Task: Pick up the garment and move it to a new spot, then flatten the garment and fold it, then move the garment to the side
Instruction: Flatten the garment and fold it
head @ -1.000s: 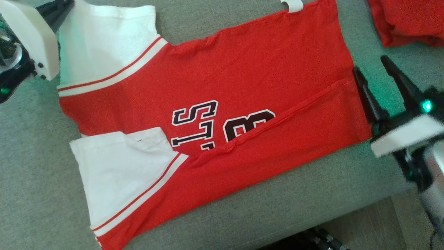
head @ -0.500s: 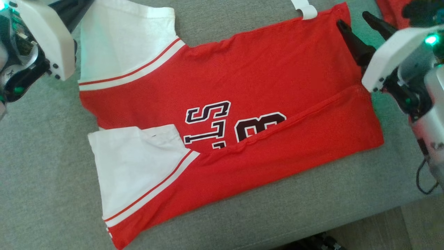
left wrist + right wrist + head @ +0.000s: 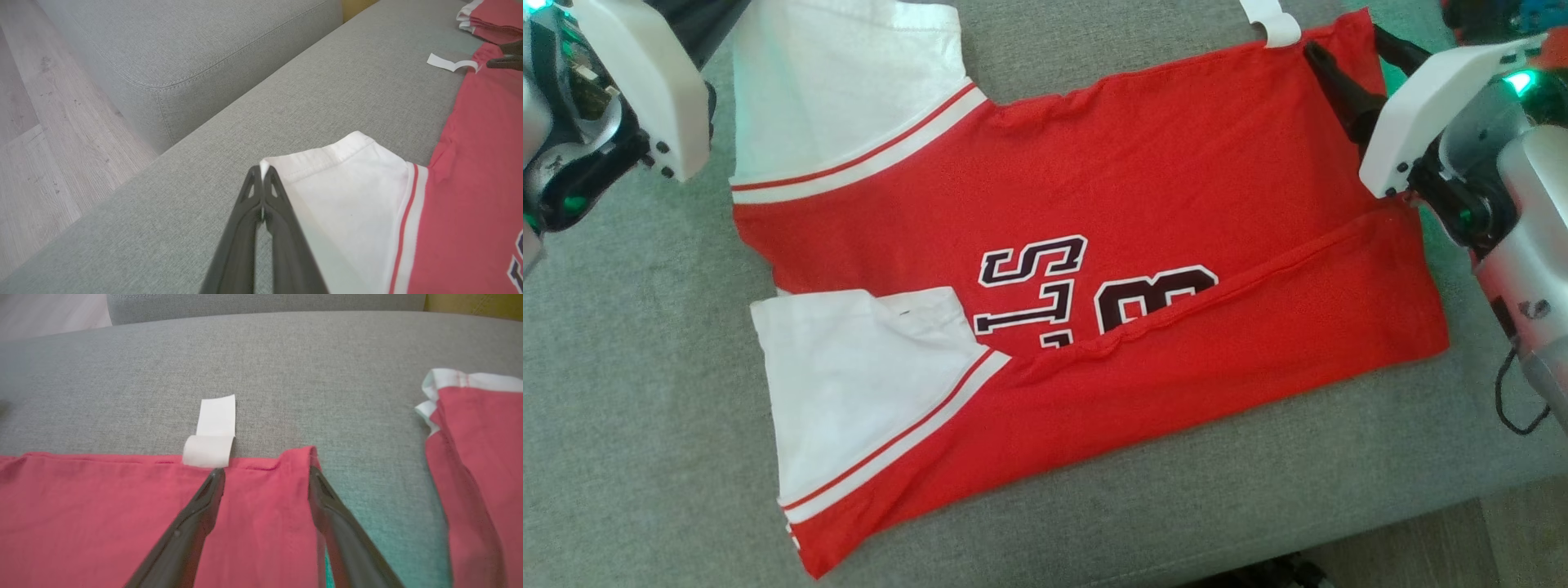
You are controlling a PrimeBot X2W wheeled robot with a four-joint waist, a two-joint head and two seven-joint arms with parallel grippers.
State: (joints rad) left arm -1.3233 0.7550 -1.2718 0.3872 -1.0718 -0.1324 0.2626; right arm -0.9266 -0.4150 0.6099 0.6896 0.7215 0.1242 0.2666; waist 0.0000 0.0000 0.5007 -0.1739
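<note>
- so, garment (image 3: 1094, 204) lies flat on the grey cushion (image 3: 645, 408): red body, white sleeves, hem to the right. its near flap (image 3: 1258, 343) is already folded up over part of the print (image 3: 1094, 294).
- left gripper (image 3: 261, 179): fingers pressed together on the far-left corner of the white sleeve (image 3: 347, 183), cloth pinched right at the tips.
- right gripper (image 3: 265, 477): fingers apart at the far-right hem corner, one over red cloth just beside the white label (image 3: 212, 433), the other at the side edge. nothing gripped yet.
- step in hand, prob: take the far edge at both ends and fold it toward the near side.
- to do it well: get one right finger under the hem corner before closing. take red cloth, not just the label, which would likely slip or drag.
- left pinch looks thin. a hard tug could pull the sleeve out, so lift gently.
- raise both ends together and keep the far edge taut btwn them so the middle doesn't sag or crease.
- bring it nearward in one low arc and lay it parallel to the near flap.
- keep clear of the other red garment (image 3: 478, 457), which lies apart to the right.
</note>
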